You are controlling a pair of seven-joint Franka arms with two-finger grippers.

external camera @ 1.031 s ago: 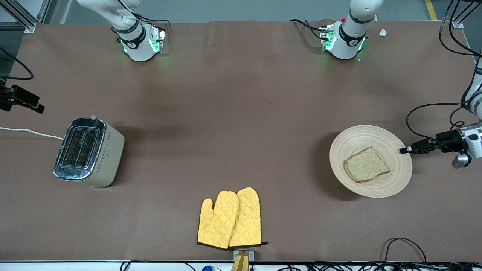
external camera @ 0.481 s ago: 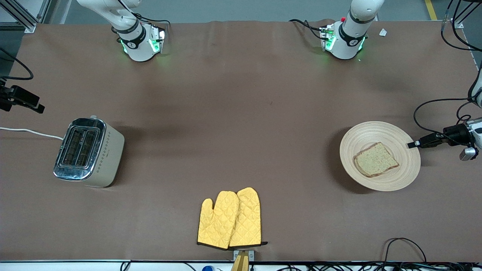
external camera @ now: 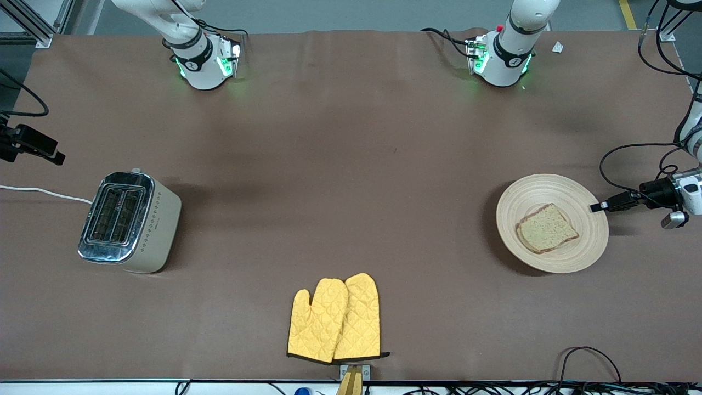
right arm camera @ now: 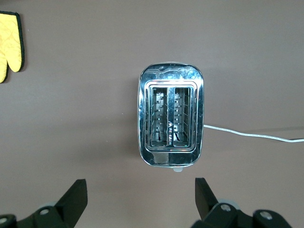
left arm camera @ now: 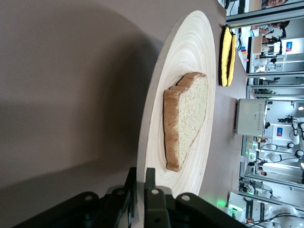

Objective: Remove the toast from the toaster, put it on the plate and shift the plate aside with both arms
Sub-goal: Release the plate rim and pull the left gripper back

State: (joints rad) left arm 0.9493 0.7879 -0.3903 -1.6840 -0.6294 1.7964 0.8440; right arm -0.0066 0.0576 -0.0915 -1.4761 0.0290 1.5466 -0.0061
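The pale wooden plate (external camera: 526, 197) is near the left arm's end of the table with the toast (external camera: 547, 228) lying flat on it. My left gripper (external camera: 598, 207) is shut on the plate's rim at the side toward the left arm's end. In the left wrist view the two fingers (left arm camera: 141, 173) pinch the rim of the plate (left arm camera: 190, 52), and the toast (left arm camera: 187, 118) lies just past them. My right gripper (right arm camera: 140, 199) is wide open and empty, high over the table beside the toaster (right arm camera: 171, 121). It shows at the left edge of the front view.
The toaster (external camera: 129, 222) stands near the right arm's end, both slots empty, with a white cord running off the table. A pair of yellow oven mitts (external camera: 334, 318) lies at the edge nearest the front camera. My right gripper is at the edge past the toaster.
The left gripper has carried the plate with the toast toward the left arm's end and slightly farther from the front camera, then nearly stopped. The toast stayed on the plate.
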